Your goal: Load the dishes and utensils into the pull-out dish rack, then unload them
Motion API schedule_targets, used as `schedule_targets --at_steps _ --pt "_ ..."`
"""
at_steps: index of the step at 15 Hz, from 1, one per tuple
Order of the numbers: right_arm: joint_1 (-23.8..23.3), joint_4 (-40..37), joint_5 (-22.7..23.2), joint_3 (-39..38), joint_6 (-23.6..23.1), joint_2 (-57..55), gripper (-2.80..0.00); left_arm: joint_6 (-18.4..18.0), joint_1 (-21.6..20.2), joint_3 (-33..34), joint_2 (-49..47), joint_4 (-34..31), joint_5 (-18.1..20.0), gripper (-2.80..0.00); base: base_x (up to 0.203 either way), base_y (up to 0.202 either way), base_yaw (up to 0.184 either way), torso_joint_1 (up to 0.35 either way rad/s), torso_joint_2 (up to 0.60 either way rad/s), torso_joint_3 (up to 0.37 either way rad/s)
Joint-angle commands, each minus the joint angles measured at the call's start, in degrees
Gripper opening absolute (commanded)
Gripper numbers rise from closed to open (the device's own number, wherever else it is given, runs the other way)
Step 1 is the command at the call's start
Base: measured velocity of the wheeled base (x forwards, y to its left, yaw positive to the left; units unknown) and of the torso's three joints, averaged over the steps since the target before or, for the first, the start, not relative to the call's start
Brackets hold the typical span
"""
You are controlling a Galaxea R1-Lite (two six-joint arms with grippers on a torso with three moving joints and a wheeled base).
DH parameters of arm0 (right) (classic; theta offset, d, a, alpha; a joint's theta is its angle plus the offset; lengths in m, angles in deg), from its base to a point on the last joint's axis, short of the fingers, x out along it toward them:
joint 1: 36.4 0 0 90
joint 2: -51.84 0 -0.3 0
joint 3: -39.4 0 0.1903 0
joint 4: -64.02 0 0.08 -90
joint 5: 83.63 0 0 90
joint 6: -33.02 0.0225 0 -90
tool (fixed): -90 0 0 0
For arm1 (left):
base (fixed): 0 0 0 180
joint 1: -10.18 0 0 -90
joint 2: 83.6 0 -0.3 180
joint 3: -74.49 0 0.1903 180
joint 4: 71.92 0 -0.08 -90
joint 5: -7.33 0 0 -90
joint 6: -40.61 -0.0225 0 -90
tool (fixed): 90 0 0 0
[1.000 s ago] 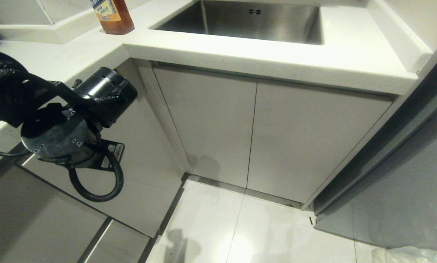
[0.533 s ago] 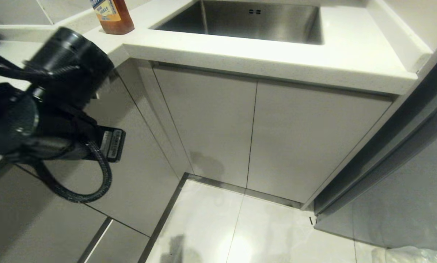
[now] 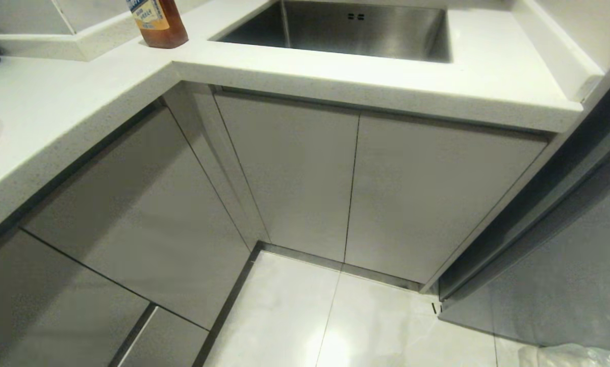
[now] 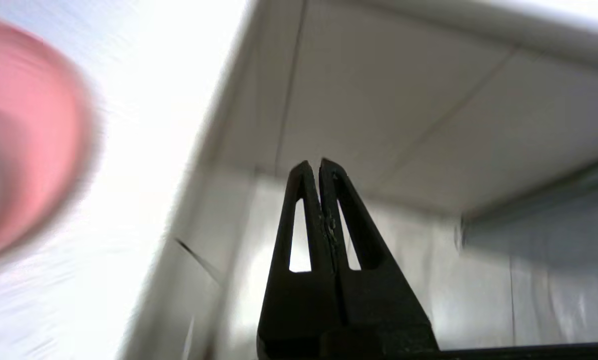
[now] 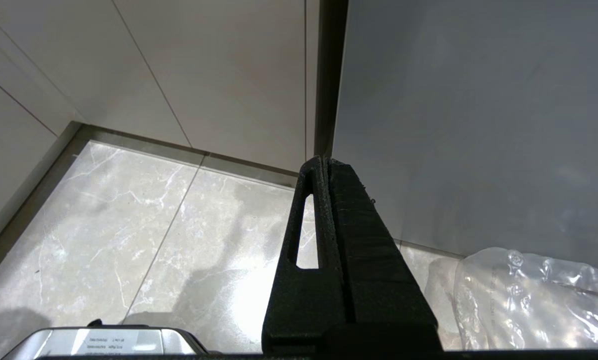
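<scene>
Cabinetry fronts [image 3: 131,214] sit flush, matte pale grey; no pull-out dish rack visible, so loading or unloading looks unstarted or finished. Left gripper [image 4: 320,167], jaws pressed together, empty, hangs beside white speckled counter [image 4: 144,125]. Round pink plate [image 4: 24,140] lies off to its side. Next: reach plate. Right gripper [image 5: 326,162] closed, parked over marble floor [image 5: 154,225].

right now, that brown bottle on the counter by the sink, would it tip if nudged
Probably fairly stable: the bottle stands upright on the flat counter, and its visible lower body looks wide. Its smooth sides may be slippery. Its top is out of view.
</scene>
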Motion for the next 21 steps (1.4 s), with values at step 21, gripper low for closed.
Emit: schedule_targets --at_steps 21 --pt "0.0 0.0 0.0 0.0 0.0 0.0 -2.8 -7.7 -23.6 85.3 51.7 39.5 21.5 -2.8 0.0 0.0 0.0 0.0 0.0 0.0"
